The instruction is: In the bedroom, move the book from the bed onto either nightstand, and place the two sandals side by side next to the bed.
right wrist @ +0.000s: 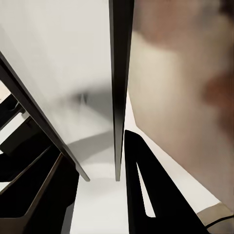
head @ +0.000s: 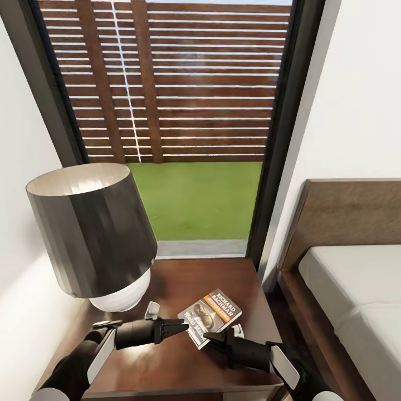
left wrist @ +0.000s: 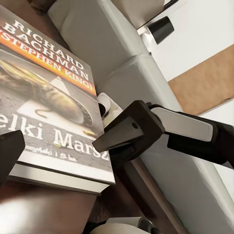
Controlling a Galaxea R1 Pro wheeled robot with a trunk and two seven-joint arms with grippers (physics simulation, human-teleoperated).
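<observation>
Dark red-brown nightstand (head: 167,367) sits right under us, glossy top, w/ the book (head: 210,317) lying flat on it, cover up, orange band & white "Richard Bachman" lettering readable. Book is near the middle-right of the top, turned at an angle. Big lamp (head: 92,234) w/ dark grey shade & white base stands on the far-left part of the top.

Our left gripper (head: 184,327) points right, tips at the book's left edge; fingers look close together in the head view, but we can't tell if it's gripping or just beside. Our right gripper (head: 210,337) points left, tip at the book's near edge; can't tell its opening either. Left wrist view shows the cover close up, w/ the right gripper just beside its edge.

Bed (head: 356,289) is to the right, pale mattress, brown headboard. Tall dark-framed window (head: 195,128) is beyond the nightstand, w/ grass & slat fence outside.
</observation>
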